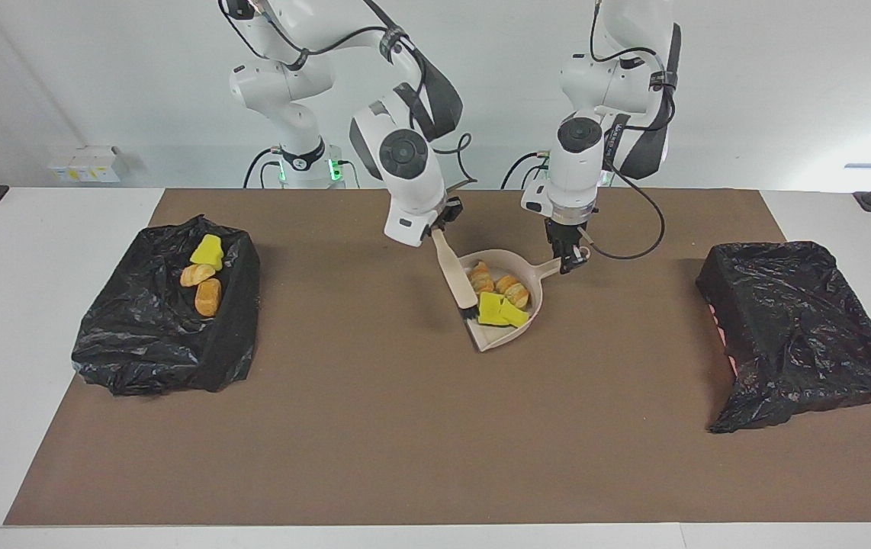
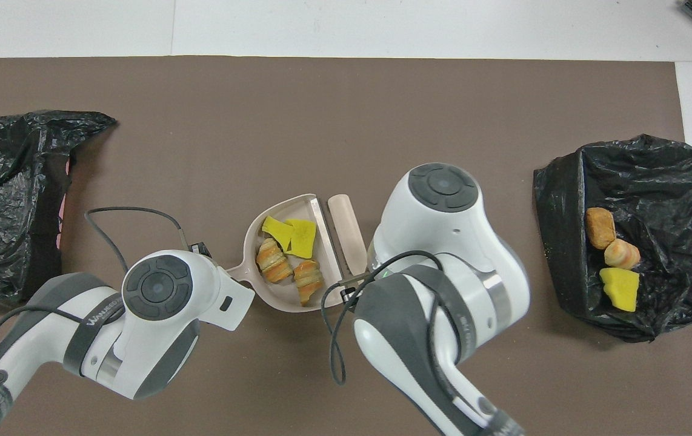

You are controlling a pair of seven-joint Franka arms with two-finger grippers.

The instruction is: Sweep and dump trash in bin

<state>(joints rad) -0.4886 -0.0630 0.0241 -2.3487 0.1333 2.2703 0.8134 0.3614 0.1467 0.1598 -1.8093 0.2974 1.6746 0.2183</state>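
The beige dustpan (image 1: 493, 336) lies mid-table with its mouth toward the right arm's end; it also shows in the overhead view (image 2: 286, 301). In it lie two yellow sponge chunks (image 1: 499, 309) (image 2: 292, 234) and two bread lumps (image 1: 516, 292) (image 2: 272, 261). My left gripper (image 1: 571, 260) is shut on the dustpan's handle. My right gripper (image 1: 438, 231) is shut on the handle of the beige brush (image 1: 454, 276). The brush (image 2: 346, 233) lies across the dustpan's mouth, with its black bristles at the lip. In the overhead view both grippers are hidden under their wrists.
A black-bag-lined bin (image 1: 161, 347) (image 2: 667, 160) stands at the right arm's end of the table. It holds a yellow sponge chunk (image 1: 207, 251) and two bread lumps (image 1: 207, 296). A second black bag (image 1: 794, 328) (image 2: 6, 181) lies at the left arm's end.
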